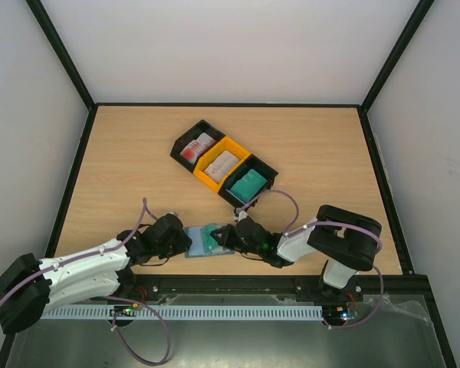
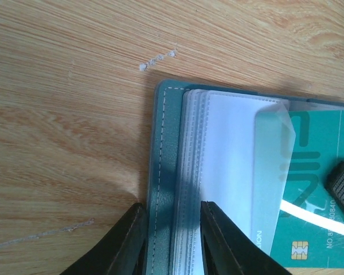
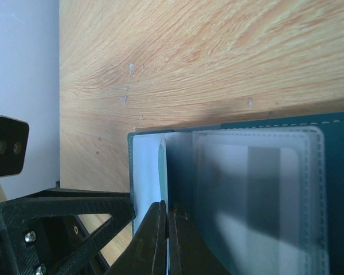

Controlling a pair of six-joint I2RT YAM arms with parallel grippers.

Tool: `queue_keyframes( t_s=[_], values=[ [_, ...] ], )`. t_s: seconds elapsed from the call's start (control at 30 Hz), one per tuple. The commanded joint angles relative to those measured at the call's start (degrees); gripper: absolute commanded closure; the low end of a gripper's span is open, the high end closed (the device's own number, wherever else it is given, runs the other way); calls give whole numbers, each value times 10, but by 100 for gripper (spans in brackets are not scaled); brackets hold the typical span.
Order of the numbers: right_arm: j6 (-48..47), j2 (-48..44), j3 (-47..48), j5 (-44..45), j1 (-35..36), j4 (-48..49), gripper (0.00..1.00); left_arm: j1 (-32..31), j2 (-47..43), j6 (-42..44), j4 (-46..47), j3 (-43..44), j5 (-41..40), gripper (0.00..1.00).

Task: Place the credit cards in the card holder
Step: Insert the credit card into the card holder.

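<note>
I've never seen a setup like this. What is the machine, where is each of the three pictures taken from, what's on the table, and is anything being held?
These are two robot arms bolted at the near edge of a table. The wide picture looks down from above and behind them; the other two come from a camera on each wrist, looking past that arm's tool. Red-and-white cards, whitish cards and green cards sit in a row of bins. Nearer the arms lies the open card holder with clear sleeves. The left tool is closed on its edge. The right tool is pinched shut opposite, where a green card lies partly under a sleeve; whether it grips card or sleeve is unclear.
</note>
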Motion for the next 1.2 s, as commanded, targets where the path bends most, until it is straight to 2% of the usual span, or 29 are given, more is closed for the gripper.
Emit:
queue_keyframes(
  t_s=[0.0, 0.2, 0.43, 0.63, 0.7, 0.73, 0.8, 0.9, 0.97, 1.17],
  values=[
    [-3, 11, -8, 32, 3, 39, 98, -3, 7, 4, -6, -15, 12, 72],
    [15, 36, -14, 23, 9, 81, 98, -3, 8, 3, 2, -17, 19, 72],
    [20, 49, -5, 24, 27, 79, 98, -3, -3, -5, 32, -30, 43, 72],
    [15, 22, -11, 38, 28, 55, 98, -3, -19, 1, 47, -36, 57, 72],
    [9, 0, -6, 52, 28, 19, 98, -3, -22, 1, 43, -34, 54, 72],
    [2, -12, -2, 59, 28, -7, 95, -3, -24, 2, 42, -34, 54, 72],
    [-6, -35, 3, 70, 28, -55, 80, -3, -25, 3, 43, -34, 55, 72],
    [-20, -52, 20, 75, 28, -113, 65, -3, -23, 11, 54, -33, 60, 71],
    [-23, -48, 31, 70, 28, -135, 61, -3, -15, 29, 76, -31, 78, 70],
    [-46, -19, 98, 77, 52, -229, 63, -4, 26, 54, 89, -15, 98, 70]
  ],
)
